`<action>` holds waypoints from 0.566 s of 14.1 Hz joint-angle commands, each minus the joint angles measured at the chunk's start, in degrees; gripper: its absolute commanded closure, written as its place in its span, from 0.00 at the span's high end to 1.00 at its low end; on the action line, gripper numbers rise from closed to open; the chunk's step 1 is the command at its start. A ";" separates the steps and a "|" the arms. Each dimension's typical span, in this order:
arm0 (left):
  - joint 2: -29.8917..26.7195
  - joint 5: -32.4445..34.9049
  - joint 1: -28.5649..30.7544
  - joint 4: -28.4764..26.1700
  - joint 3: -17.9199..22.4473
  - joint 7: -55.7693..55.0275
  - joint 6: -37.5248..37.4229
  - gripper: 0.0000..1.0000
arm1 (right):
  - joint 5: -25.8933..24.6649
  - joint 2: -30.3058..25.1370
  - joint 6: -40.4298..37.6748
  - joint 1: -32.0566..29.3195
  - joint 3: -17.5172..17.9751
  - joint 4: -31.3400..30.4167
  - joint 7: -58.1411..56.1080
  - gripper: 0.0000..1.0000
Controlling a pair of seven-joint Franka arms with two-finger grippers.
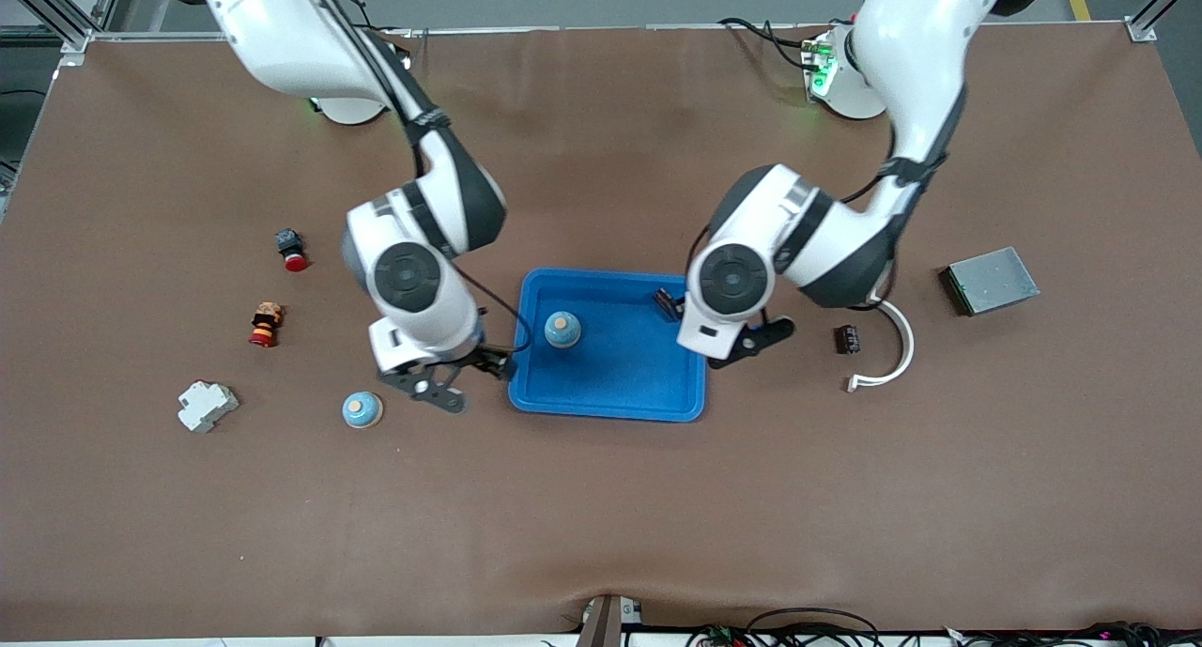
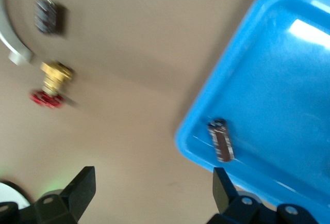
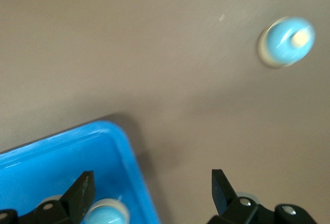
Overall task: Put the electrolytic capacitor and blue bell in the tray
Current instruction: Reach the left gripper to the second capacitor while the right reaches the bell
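Brown desk (image 1: 601, 497) carries our tray (image 1: 610, 398), holding a blue bell (image 1: 562, 329) and capacitor (image 2: 220, 140). Both our left pincer (image 1: 751, 339) and right pincer (image 1: 451, 377) stand apart, empty; both are already well above the rim.

We see a bright-blue rounded plastic tray (image 1: 608, 398) on the matte brown table (image 1: 601, 516). In it stand a pale-blue dome-shaped bell with a tan top (image 1: 562, 329) and a small dark cylindrical capacitor with a pale stripe (image 2: 220, 140). A second pale-blue bell with a tan top (image 1: 362, 409) matches the first. We also note a white plastic breaker block (image 1: 208, 406), a grey metal box (image 1: 990, 280) and a black-bodied button with a red cap (image 1: 291, 248).
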 commanded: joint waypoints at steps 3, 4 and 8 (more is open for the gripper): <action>-9.39 1.15 10.13 -6.60 -0.21 17.55 -0.93 1.00 | 0.44 -1.65 -1.64 -3.87 0.88 -1.80 -11.58 1.00; -10.28 1.15 12.16 -7.39 -0.21 21.15 -0.58 1.00 | 0.52 -1.57 -1.81 -4.93 0.88 -1.98 -14.13 1.00; -11.77 3.86 16.30 -13.35 -0.56 28.22 5.55 1.00 | 0.35 -2.36 -1.47 -7.92 0.79 -3.56 -19.68 1.00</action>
